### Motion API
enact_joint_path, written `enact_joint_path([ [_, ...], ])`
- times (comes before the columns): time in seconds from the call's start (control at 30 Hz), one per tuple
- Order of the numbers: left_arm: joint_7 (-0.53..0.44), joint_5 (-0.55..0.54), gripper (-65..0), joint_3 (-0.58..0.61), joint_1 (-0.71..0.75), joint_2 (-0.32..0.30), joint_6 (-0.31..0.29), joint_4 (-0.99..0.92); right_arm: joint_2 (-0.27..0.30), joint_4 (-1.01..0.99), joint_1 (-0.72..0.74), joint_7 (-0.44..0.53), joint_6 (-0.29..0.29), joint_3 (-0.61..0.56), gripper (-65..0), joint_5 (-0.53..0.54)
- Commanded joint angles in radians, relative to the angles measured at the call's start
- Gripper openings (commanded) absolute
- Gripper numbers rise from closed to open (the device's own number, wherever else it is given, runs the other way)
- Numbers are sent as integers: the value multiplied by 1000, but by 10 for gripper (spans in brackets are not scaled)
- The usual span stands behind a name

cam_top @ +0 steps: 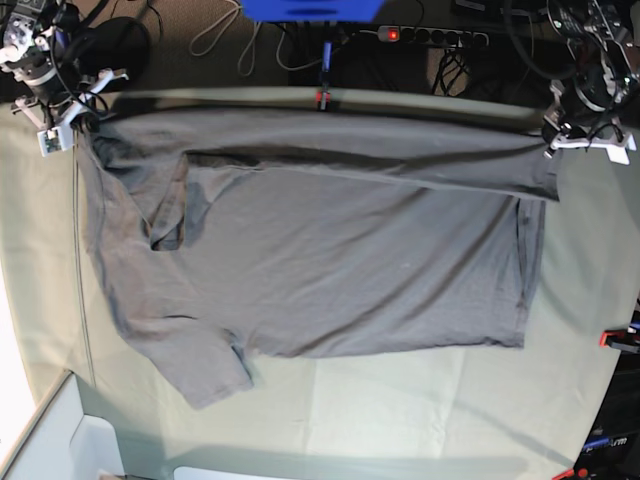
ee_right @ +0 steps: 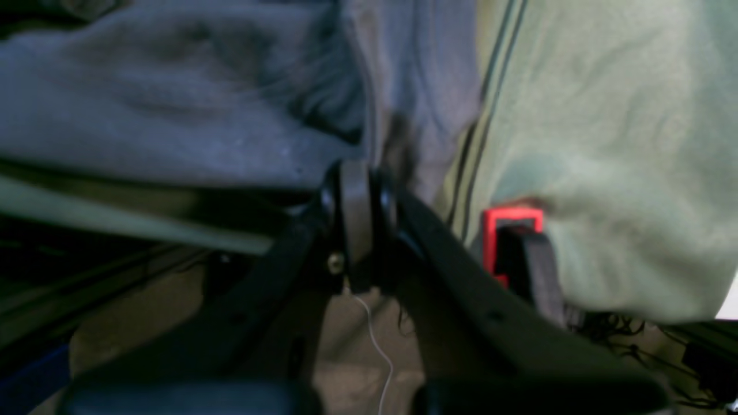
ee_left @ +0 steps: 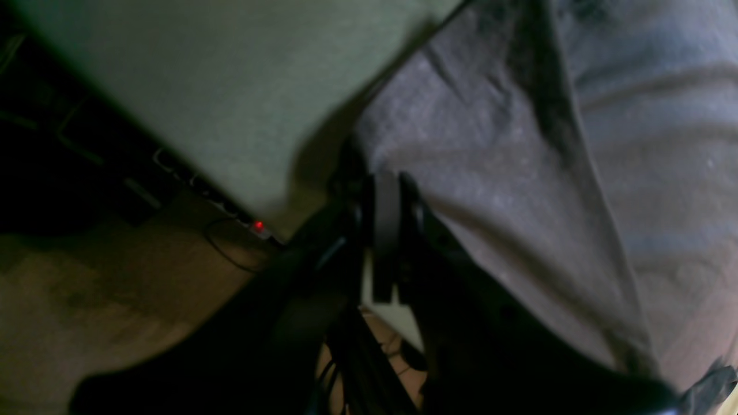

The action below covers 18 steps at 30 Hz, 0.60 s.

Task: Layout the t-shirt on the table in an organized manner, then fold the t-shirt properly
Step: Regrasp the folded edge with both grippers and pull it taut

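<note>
T-shirt (cam_top: 330, 250) spreads across the base view; wrist views show left tool (ee_left: 385, 190) and right tool (ee_right: 357, 184) pinching it.

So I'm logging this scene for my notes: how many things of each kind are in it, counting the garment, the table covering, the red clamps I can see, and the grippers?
Plain grey cotton t-shirt: 1
Pale green table cloth: 1
Red clamps: 3
Grippers, left gripper and right gripper: 2
Total: 7
</note>
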<state>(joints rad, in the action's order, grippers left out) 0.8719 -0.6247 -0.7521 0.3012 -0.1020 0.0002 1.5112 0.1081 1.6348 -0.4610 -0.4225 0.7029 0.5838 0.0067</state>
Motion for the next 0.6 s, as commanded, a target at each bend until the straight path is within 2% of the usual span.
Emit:
enact_joint_path([
  [0.0, -9, 1, -648, -5, 0, -14, 2, 15, 12, 14, -3, 18, -5, 5, -650, 11],
  [0.17, -9, 1, -648, -5, -3, -15, 2, 15, 12, 14, -3, 18, -5, 5, -639, 9],
  [0.4, 16, -7, -644, -2, -4, -17, 1, 25, 15, 25, 3, 18, -5, 14, -431, 14],
  [0.5, 66, -8, -644, -2, -12, -29, 1, 56, 8, 57, 23, 18, -5, 52, -426, 14],
  [0.57, 89, -8, -644, -2, -10, -34, 1, 96, -20, 72, 29, 17, -5, 84, -418, 14],
])
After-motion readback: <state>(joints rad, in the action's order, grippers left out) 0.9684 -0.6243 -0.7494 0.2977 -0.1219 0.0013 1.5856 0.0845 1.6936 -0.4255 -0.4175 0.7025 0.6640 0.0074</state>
